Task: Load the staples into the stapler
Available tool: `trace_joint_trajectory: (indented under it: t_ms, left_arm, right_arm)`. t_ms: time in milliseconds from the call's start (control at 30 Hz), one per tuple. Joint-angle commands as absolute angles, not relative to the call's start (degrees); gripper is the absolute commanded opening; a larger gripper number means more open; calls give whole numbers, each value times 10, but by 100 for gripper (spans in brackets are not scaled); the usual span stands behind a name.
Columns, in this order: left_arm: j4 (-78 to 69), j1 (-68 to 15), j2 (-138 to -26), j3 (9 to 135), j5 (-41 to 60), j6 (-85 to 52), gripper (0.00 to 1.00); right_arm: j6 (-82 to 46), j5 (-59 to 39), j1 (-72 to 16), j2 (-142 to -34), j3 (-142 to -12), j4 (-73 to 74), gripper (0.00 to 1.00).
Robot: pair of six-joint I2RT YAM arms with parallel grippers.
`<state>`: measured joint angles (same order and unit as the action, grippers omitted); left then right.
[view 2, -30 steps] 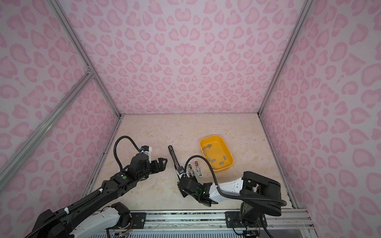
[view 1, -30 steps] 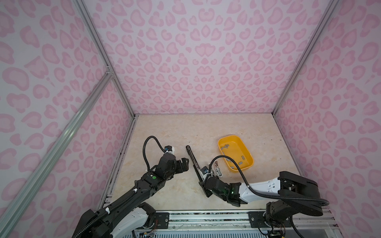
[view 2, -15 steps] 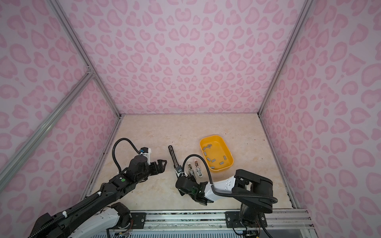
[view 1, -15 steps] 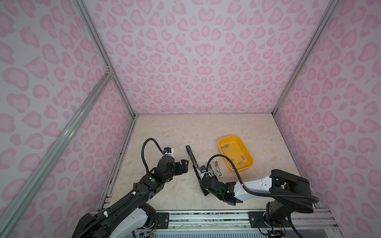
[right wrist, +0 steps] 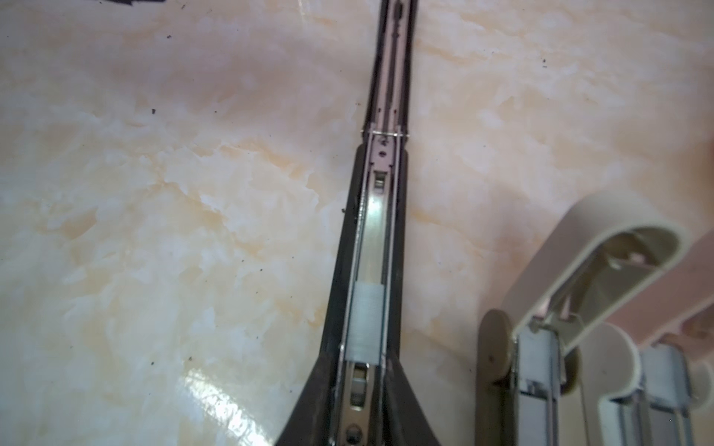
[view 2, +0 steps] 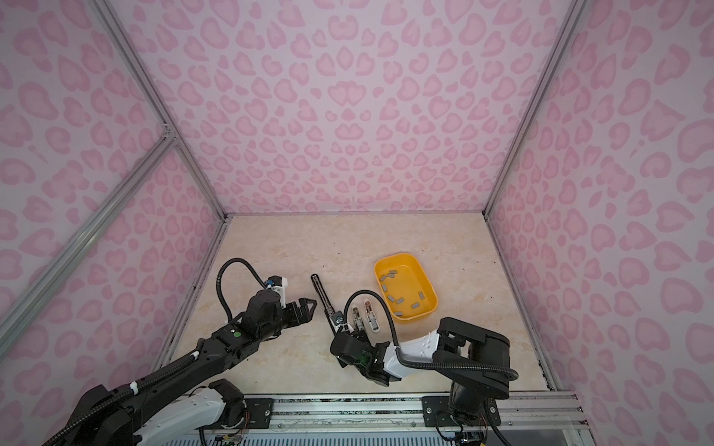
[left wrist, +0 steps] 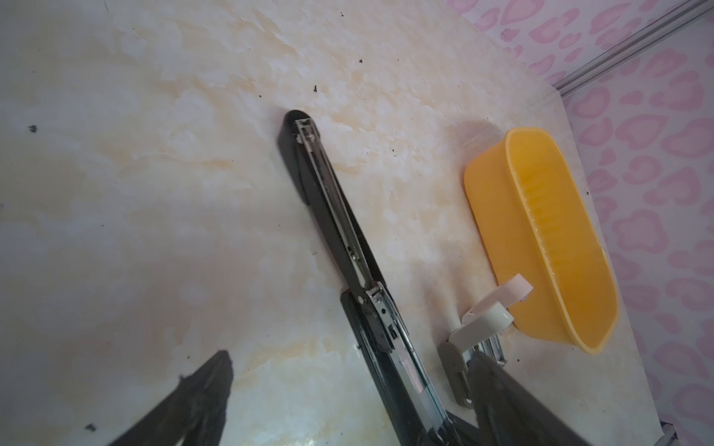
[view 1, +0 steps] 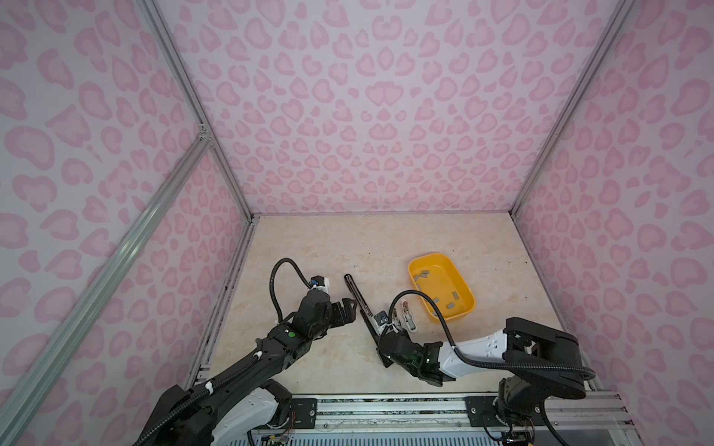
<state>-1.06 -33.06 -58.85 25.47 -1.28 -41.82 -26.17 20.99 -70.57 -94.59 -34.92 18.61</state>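
So, black stapler (view 1: 362, 309): lies opened out flat on the worktop (view 1: 309, 247), in the middle between my two arms. I see its far half clearly in both top views, but its near end disappears under the right arm's wrist.
Staple strip (right wrist: 365, 320): sits inside the open metal rail of the black stapler. I only find it in the right wrist view; from above it is too small to make out.
Right jaws: two dark fingers (right wrist: 317, 409) stand close on either side of that rail, at the end of the strip. They are cut off at the picture's edge and are black against the stapler's black base, so I cannot tell whether they pinch the rail or merely flank it.
Left jaws: spread wide with nothing between them, hovering just left of the black stapler without touching it. In the left wrist view only the blurred fingers (left wrist: 201, 394) show.
Loose staples (view 2: 390, 275): about ten grey strips scattered on the floor of the yellow tray (view 2: 432, 293).
Yellow tray: stands to the right of all the staplers. From the left wrist I see mostly its outer wall, and I can make out nothing inside it.
Beige stapler (view 2: 356, 316) and pink stapler (view 2: 371, 316): side by side between the black stapler and the tray, lids raised. The right arm's cable (view 2: 363, 292) arcs over them in both top views.
Pink stapler: cut off at the edge of the right wrist view.
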Motion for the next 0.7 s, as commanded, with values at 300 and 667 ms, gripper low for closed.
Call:
trace_joint_trajectory:
  t_ms: [300,667]
  left_arm:
    - [-121,-322,-634,228,-6,-476,96]
    - [-208,-315,-722,233,9,-493,96]
  right_arm:
    - [-303,190,-699,-939,-350,211,10]
    - [-325,131,-682,-925,-324,255,6]
